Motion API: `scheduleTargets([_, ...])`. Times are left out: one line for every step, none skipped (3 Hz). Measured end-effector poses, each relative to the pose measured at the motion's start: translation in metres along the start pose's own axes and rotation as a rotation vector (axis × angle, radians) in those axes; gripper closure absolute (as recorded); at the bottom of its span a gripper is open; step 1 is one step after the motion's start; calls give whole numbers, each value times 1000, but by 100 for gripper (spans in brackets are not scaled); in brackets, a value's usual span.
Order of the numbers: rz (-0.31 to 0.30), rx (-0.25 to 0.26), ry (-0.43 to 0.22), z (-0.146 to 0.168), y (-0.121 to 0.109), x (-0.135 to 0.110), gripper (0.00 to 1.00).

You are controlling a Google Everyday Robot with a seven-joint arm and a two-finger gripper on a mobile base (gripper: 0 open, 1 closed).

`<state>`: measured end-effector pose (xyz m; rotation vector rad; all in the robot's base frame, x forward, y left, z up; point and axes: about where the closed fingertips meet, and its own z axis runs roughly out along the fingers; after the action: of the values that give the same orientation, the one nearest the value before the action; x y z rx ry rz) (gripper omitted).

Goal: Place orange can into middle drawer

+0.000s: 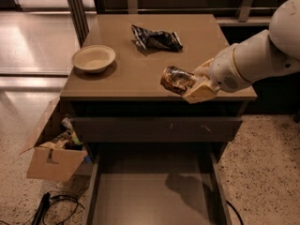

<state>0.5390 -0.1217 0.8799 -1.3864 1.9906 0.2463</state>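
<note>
Over the desk [136,74] edge, the end effector [190,86] grips the orange can [174,78]; next, down into the middle drawer [150,200].

One fairly near camera looks steeply down from before the table [140,74], the end effector [199,83] clasping the orange can [176,78] right of centre, above the middle drawer [145,200].
</note>
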Motion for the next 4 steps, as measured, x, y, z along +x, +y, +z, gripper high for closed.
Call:
scheduleTargets([-1,-22,-12,7,16,6,100])
scheduleTargets([12,-79,-45,25,60,24,100])
scheduleTargets([47,-134,-62,55,111,53,100])
scheduleTargets([57,-162,-56,92,152,84,100])
